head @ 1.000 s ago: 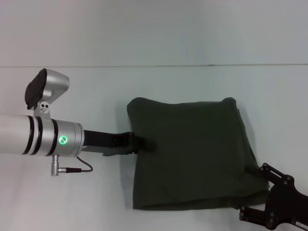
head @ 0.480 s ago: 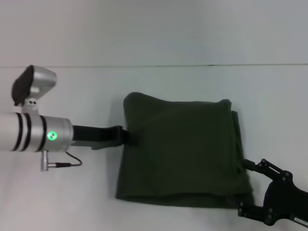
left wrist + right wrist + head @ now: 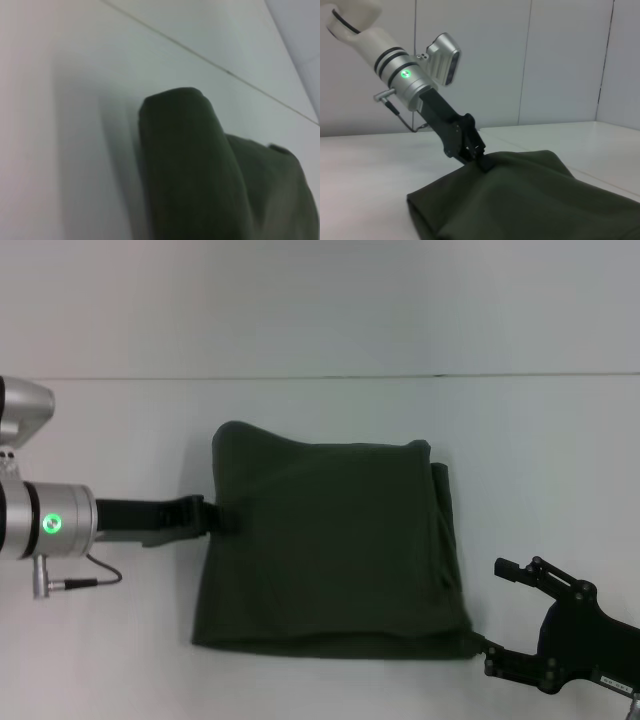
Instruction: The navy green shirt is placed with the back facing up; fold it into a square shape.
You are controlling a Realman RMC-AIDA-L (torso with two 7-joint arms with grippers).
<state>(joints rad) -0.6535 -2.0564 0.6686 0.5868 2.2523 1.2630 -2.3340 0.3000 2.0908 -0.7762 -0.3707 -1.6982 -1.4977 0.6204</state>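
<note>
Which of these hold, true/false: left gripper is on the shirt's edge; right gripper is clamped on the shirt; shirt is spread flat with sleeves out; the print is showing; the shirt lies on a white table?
1. The left gripper pinches the navy green shirt at its left edge. True.
2. The right gripper is clamped on the shirt. False: it is open, just off the near right corner.
3. The shirt is spread flat with sleeves out. False: it is folded into a rough square.
4. The print is showing. False: only plain fabric shows.
5. It lies on a white table. True.
</note>
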